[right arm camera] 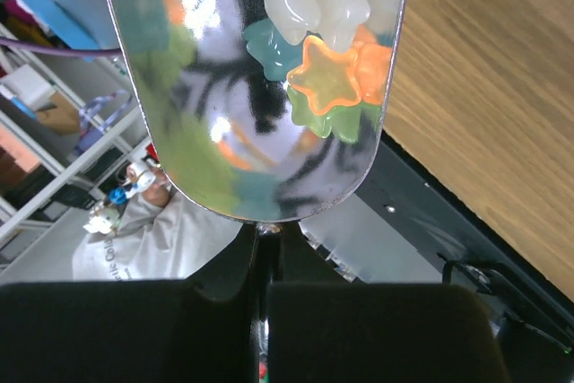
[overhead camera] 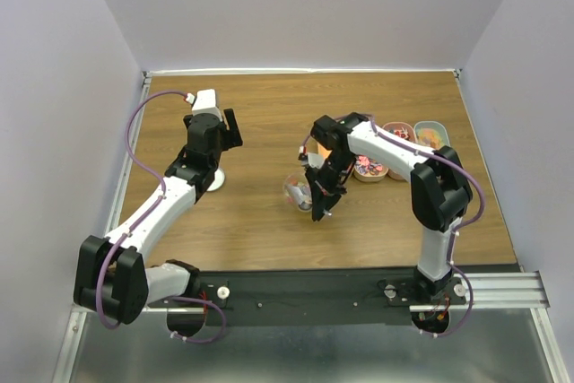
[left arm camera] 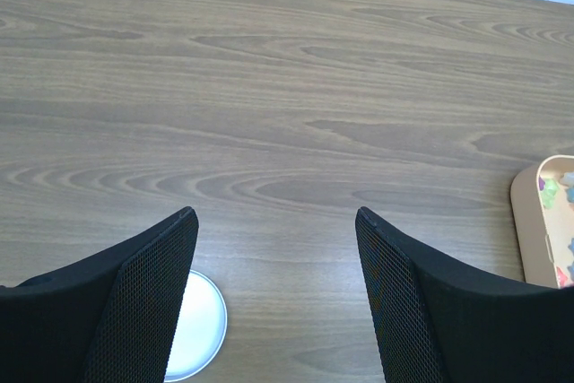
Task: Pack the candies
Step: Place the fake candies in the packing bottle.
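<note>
Mirror-bright metal scoop, glossy translucent candies

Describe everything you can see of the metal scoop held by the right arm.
The metal scoop is a shiny, mirror-like rounded bowl narrowing to a thin stem, which the right tool pinches shut. Its polished inside reflects the room and the sweets. Several star-shaped candies, white, teal, orange and green, lie against one side of the bowl. From above it sits over the wooden table; whether it touches the wood cannot be told.
</note>
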Action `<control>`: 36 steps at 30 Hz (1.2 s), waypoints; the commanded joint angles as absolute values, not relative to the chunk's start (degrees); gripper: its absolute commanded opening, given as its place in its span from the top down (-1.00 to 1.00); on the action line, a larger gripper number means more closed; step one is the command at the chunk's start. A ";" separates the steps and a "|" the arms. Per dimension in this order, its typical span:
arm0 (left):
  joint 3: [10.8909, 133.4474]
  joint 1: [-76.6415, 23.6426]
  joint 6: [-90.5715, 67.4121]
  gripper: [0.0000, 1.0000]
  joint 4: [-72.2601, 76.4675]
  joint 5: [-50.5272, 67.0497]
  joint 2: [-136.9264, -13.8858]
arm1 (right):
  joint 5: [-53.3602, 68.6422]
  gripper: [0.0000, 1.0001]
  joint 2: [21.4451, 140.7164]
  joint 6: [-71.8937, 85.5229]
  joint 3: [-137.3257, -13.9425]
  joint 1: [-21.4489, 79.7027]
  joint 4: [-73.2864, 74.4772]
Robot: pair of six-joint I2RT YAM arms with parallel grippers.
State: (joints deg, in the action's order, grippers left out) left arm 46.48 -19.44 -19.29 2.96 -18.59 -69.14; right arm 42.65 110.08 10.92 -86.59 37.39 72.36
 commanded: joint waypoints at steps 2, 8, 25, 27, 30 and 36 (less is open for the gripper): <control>47.11 -18.90 -18.98 -0.58 3.08 -19.86 -69.43 | 47.46 0.99 109.51 11.86 -83.68 37.18 73.48; 47.11 -18.90 -19.07 -0.58 2.81 -19.51 -69.00 | 48.86 0.99 110.48 12.74 -84.28 36.30 73.48; 47.11 -18.90 -18.98 -0.58 2.81 -19.42 -68.73 | 52.29 0.99 112.76 14.41 -86.66 33.66 75.67; 47.11 -18.90 -18.98 -0.58 2.81 -19.42 -68.73 | 52.30 0.99 113.11 14.50 -86.75 33.58 75.76; 47.02 -18.90 -18.98 -0.58 2.81 -19.77 -68.82 | 53.17 0.99 113.38 14.68 -86.22 33.66 75.76; 46.94 -18.90 -18.98 -0.58 2.90 -19.69 -68.64 | 53.17 0.99 113.73 15.03 -85.69 33.57 75.76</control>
State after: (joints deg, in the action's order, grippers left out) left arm 46.48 -19.44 -19.29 2.94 -18.59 -69.17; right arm 50.76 112.66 14.15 -86.06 33.63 74.48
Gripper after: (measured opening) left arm 0.791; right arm 0.073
